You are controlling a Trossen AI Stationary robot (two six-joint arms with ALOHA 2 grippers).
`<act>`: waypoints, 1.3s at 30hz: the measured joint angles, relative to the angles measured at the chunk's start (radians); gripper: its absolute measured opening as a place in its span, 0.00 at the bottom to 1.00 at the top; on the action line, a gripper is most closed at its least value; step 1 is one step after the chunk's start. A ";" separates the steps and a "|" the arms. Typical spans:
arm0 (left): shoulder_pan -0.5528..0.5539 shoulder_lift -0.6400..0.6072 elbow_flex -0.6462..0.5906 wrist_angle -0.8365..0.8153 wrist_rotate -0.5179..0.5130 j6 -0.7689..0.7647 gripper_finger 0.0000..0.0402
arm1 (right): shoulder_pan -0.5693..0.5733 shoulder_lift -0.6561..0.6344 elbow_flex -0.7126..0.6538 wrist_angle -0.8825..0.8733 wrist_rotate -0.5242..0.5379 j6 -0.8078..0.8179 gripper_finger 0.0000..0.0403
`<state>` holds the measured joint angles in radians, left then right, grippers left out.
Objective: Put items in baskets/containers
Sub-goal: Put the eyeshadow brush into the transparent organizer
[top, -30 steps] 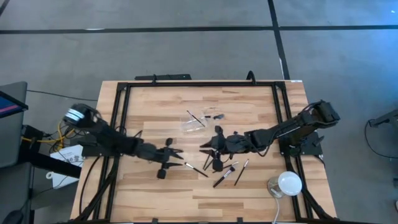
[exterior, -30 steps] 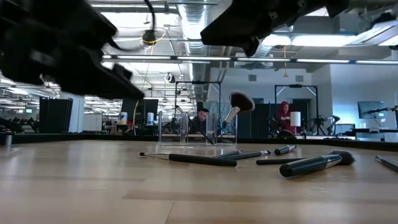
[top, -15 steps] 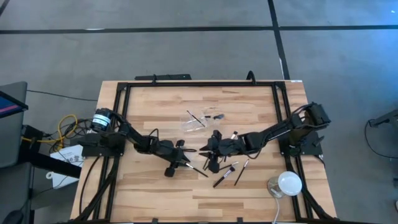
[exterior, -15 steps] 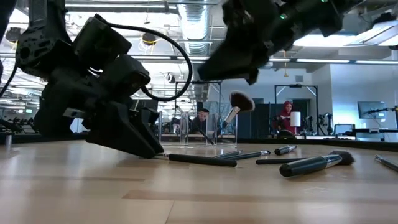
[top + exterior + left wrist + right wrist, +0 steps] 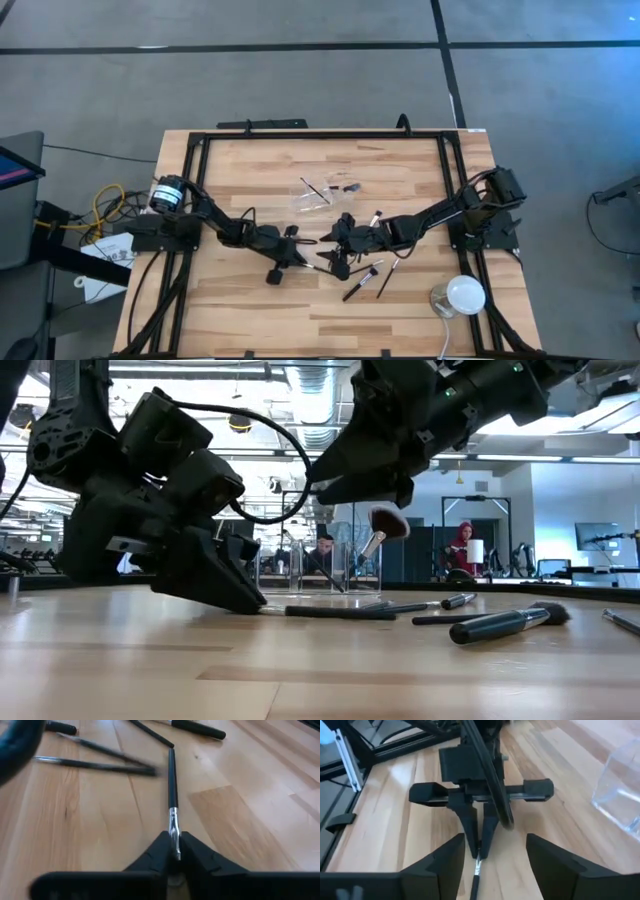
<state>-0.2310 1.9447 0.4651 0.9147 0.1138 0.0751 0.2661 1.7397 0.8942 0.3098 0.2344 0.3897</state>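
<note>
A slim brush (image 5: 172,780) with a dark handle and a silver ferrule lies on the wooden table near the middle. My left gripper (image 5: 303,258) is shut on it and tipped low to the table (image 5: 235,585). My right gripper (image 5: 495,865) stands open and faces the left one from higher up (image 5: 350,465). Its fingers are on either side of the brush line and touch nothing. The clear container (image 5: 312,195) stands farther back with brushes in it. Several more brushes (image 5: 362,282) lie loose to the right. My left gripper pinches the brush's silver ferrule end (image 5: 174,834) between its two fingers. The fingers come slanting down from the table's left and lie along the brush. The dark handle (image 5: 340,613) points away toward the right and rests level on the table.
A white dome-shaped object (image 5: 465,295) sits at the near right corner. A black frame (image 5: 320,135) runs around the table's edges. A fluffy brush head (image 5: 385,523) stands up by the container. Bare wood lies along the near edge and at the far left.
My left gripper has gone toward the table's right and down to the table, and has shut on the brush's ferrule end. My right gripper has come a little toward the left and lower, over the same brush.
</note>
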 joint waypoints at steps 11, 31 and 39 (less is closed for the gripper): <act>-0.022 -0.132 -0.007 -0.126 -0.011 -0.004 0.02 | 0.002 0.130 0.047 -0.022 -0.107 0.066 0.46; -0.064 -0.251 -0.025 -0.252 -0.122 0.004 0.02 | -0.031 0.435 0.532 -0.540 -0.155 -0.058 0.39; -0.063 -0.251 -0.025 -0.250 -0.149 -0.002 0.02 | -0.033 0.437 0.532 -0.545 -0.150 -0.061 0.12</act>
<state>-0.2935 1.6939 0.4400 0.6644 -0.0354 0.0727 0.2333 2.1765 1.4265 -0.2351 0.0843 0.3290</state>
